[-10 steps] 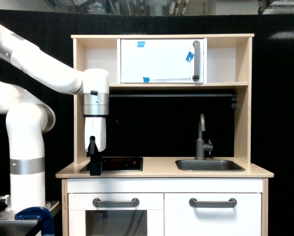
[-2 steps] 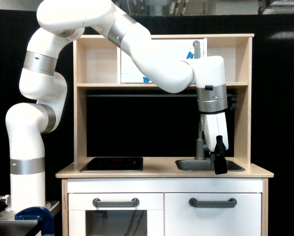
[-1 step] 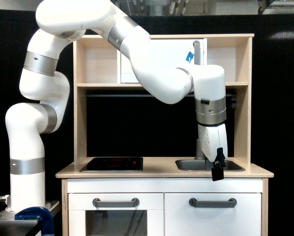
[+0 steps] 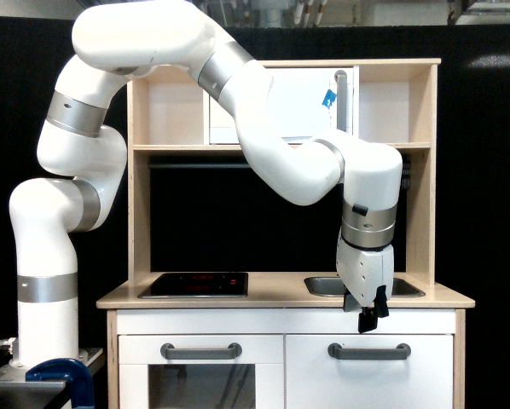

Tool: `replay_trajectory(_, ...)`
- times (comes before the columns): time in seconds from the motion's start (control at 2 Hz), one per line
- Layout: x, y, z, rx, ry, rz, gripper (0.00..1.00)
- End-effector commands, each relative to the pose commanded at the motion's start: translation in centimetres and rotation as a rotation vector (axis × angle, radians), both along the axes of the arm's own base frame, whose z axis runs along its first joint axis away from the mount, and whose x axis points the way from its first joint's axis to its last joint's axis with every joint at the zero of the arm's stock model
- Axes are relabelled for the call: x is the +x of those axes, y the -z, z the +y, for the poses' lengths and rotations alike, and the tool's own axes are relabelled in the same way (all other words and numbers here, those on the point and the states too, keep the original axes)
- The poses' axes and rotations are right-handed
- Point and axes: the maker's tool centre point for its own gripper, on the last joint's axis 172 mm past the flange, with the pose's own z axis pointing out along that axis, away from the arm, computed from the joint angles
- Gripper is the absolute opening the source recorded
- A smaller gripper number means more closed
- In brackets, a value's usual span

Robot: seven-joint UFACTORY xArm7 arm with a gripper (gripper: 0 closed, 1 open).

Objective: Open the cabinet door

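One white jointed robot arm with grey metal bands point(image 4: 263, 145) reaches across the front of the wooden toy kitchen unit with pale birch frame point(image 4: 422, 213) from the exterior view's left and bends downward at its wrist. Below the countertop, the plain solid white rectangular cabinet door point(image 4: 370, 379) occupies the lower part of the unit on the exterior view's right; it sits flush with the front, closed. To its left is the white door with a glass window point(image 4: 200, 379). The grey sink basin point(image 4: 323, 285) is set into the countertop behind the wrist. The horizontal grey bar handle point(image 4: 369, 350) runs near the door's top edge. The black gripper point(image 4: 368, 318) hangs just above this handle, apart from it. Its fingers are spread.
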Motion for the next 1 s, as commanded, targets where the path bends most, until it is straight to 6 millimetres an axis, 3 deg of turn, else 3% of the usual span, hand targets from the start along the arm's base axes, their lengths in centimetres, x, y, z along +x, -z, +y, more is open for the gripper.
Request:
replay_trajectory(0.5,0.20,0.10,-1.80,-0.115,0.327,0.144,1.00)
replay_trajectory(1.0,-0.10,-0.40,-1.70,-0.059,0.479,0.120,1.00)
